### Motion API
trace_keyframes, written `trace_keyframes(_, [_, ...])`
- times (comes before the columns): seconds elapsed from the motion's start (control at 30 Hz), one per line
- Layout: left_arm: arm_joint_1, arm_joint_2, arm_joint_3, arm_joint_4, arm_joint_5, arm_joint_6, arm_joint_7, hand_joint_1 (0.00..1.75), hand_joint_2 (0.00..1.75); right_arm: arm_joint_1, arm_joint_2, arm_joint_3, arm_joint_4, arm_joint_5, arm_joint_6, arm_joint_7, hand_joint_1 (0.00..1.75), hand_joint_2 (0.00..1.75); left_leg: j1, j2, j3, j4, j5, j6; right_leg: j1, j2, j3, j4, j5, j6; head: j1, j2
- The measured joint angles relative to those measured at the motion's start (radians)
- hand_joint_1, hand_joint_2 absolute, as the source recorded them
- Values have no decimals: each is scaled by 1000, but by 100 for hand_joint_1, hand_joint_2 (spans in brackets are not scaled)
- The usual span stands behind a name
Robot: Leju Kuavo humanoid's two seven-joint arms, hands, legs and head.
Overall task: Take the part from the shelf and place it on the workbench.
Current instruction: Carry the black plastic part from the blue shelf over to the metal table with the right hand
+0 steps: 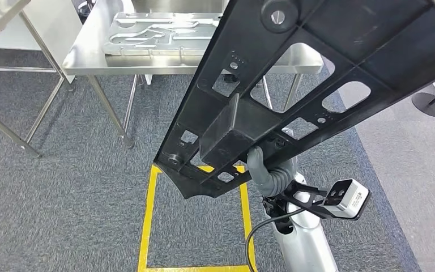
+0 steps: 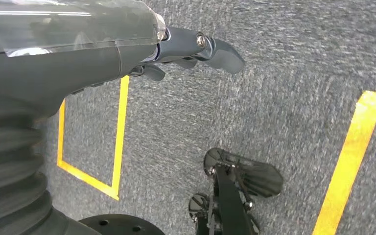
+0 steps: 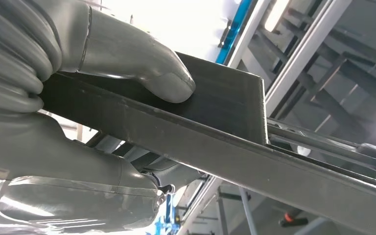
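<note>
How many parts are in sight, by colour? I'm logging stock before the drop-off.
Black parts: 1, the long panel held by the right hand.
Silver parts: 1, the metal plate lying on the steel workbench.
Total: 2.

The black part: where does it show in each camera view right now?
Head view: the black part runs diagonally from top right to lower centre, right hand gripping its lower end.
Left wrist view: not in it; the left hand hangs over the carpet.
Right wrist view: its edge crosses the picture.
Shared landmark: the right hand.
</note>
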Motion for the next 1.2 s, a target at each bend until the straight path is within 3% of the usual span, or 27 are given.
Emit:
trace_keyframes(0.07, [0,0,0,0,0,1,0,0,175,-1,1,-2,-5,-1,0,0,175,175,2,-1,7,-6,-2,13,-2,0,-18,42,-25,10,0,0])
trace_keyframes(0.1, [0,0,0,0,0,1,1,0,175,-2,2,-4,-7,-2,0,0,175,175,2,0,10,-7,-4,18,-4,0,-45,95,-50,13,0,0])
trace_keyframes(0.17, [-1,0,0,0,-2,1,1,0,175,0,2,-8,-10,-3,-2,-1,175,175,0,0,15,-7,-10,25,-4,0,-128,238,-101,17,0,0])
trace_keyframes(0.2, [-1,0,0,0,-3,2,1,0,175,3,2,-9,-10,-1,-5,-1,175,175,-1,-1,19,-7,-14,26,-5,0,-163,289,-109,17,0,0])
trace_keyframes(0.23, [0,0,0,0,-4,2,1,0,175,4,2,-11,-10,2,-9,-1,175,175,-2,-2,25,-7,-18,27,-5,0,-181,304,-97,16,0,0])
trace_keyframes(0.27, [0,0,0,0,-4,2,1,0,175,6,2,-11,-11,5,-13,-1,175,175,-3,-3,32,-7,-23,26,-5,0,-178,279,-65,13,0,0])
trace_keyframes(0.33, [0,-1,0,0,-5,3,1,0,175,6,3,-12,-14,6,-18,-1,175,175,-6,-5,48,-7,-34,22,-2,0,-126,143,22,2,0,0])
trace_keyframes(0.4, [-1,-3,0,0,-7,3,0,0,175,5,3,-12,-18,-3,-18,-1,175,175,-9,-6,59,-7,-45,14,4,0,-82,36,63,-9,0,0])
trace_keyframes(0.47, [-2,-4,0,0,-8,3,0,0,175,5,4,-13,-19,-22,-10,-1,175,175,-9,-3,63,-10,-52,3,9,3,-73,15,59,-16,0,0])
trace_keyframes(0.57, [-5,-2,0,0,-10,3,0,0,175,7,10,-19,-25,-40,6,-1,175,175,-9,2,62,10,-71,-12,0,11,-59,0,58,-29,0,0])
trace_keyframes(0.63, [-6,-2,0,0,-11,3,-1,0,175,9,16,-24,-28,-35,10,-1,175,175,-6,2,13,113,-119,-20,-3,12,-45,-7,54,-37,0,0])
trace_keyframes(0.7, [-4,-2,0,0,-14,3,-1,0,175,14,20,-29,-29,-22,7,-1,175,175,-4,2,-64,245,-162,-26,-2,13,-37,-7,45,-41,0,0])
trace_keyframes(0.73, [-4,-1,0,0,-16,3,-1,0,175,18,21,-31,-29,-16,4,-1,175,175,-3,2,-88,274,-157,-28,-2,14,-31,-6,40,-41,0,0])
trace_keyframes(0.77, [-3,-1,0,0,-16,3,-1,0,175,21,22,-33,-29,-13,1,0,175,175,-3,2,-94,265,-133,-29,-2,16,-25,-6,34,-40,0,0])
trace_keyframes(0.83, [-3,1,0,0,-17,3,-1,0,175,24,23,-36,-33,-12,-3,0,175,175,-1,2,-56,144,-45,-28,-2,18,-9,-3,21,-35,0,0])
trace_keyframes(0.9, [-4,2,0,0,-18,2,0,0,175,23,26,-38,-39,-11,-5,-1,175,175,-3,1,-9,32,3,-20,1,19,0,1,8,-25,0,0])
trace_keyframes(1.07, [-7,2,-1,0,-21,2,1,0,175,24,31,-46,-54,-9,-6,-1,175,175,-3,-2,9,-2,-6,12,1,17,-5,22,-15,2,0,0])
trace_keyframes(1.13, [-8,2,-1,0,-23,2,1,0,175,24,31,-51,-59,-10,-6,-1,175,175,-2,0,17,-6,-9,23,-2,12,-55,119,-60,9,0,0])
trace_keyframes(1.2, [-9,2,-1,0,-23,3,1,0,175,28,31,-55,-61,-10,-6,-2,175,175,-3,2,23,-6,-17,28,-3,10,-138,257,-105,13,0,0])
